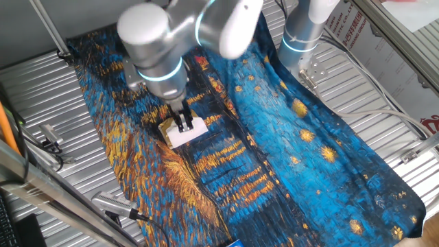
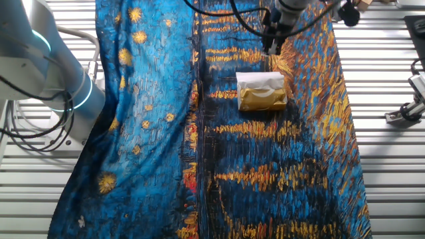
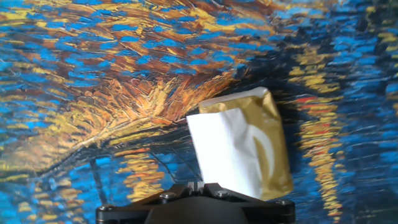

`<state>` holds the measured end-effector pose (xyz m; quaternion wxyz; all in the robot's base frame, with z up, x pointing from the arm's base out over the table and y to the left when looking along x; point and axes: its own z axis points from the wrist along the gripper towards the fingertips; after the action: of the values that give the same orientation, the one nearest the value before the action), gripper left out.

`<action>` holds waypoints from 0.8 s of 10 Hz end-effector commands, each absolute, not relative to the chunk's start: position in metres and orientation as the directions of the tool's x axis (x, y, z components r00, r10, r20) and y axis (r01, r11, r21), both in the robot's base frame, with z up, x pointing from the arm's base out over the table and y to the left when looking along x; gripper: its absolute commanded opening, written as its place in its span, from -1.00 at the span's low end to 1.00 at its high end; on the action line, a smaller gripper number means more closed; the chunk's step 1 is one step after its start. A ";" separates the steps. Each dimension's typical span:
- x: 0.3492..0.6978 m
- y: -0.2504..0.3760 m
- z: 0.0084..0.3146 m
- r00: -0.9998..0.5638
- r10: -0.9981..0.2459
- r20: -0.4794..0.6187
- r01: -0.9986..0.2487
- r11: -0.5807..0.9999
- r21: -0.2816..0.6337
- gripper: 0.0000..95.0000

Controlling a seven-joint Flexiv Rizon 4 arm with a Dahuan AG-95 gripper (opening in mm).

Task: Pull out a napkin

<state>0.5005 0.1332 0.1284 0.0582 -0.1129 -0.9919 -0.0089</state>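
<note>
Ribbed metal tabletop (image 1: pixel 48 75), draped with a blue and gold painted-style cloth (image 1: pixel 295 137), carries everything. Gripper (image 1: pixel 185 127) hangs low over the packet (image 1: pixel 168 126) in one fixed view, fingers close together and pointing down, still above the napkin (image 1: pixel 187 133) and not touching it. Hand view shows just the gripper's dark base (image 3: pixel 196 205) and closed fingertips at the bottom edge, with the napkin (image 3: pixel 224 152) running up toward it.

Napkin is white, partly out of the gold packet (image 3: pixel 267 140), a flat sheet fanning from the packet's open end and lying over part of its face. Other fixed view shows the white napkin (image 2: pixel 260 80) at the far end of the packet (image 2: pixel 263 98), gripper (image 2: pixel 273 46) just beyond it.

Progress, as a judgement: pull looks about to start, sheet exposed but still joined to the packet, so not yet free. Left: firm grip, draw away, packet may drag along since nothing holds it.

Cloth is wrinkled along its length, hangs off the tabletop edge. A second arm (image 2: pixel 46 73) stands idle at the side. Cables (image 1: pixel 48 147) and loose tools lie on bare metal.
</note>
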 end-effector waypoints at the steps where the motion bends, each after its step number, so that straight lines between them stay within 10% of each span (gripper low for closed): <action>1: 0.505 0.142 0.115 -0.972 0.217 0.087 0.204 0.969 -0.140 -1.00; 8: 0.501 0.148 0.072 -0.984 0.162 0.074 0.129 0.934 -0.334 -1.00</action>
<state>0.5019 0.1486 0.0769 0.0449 -0.0864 -0.9810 0.1681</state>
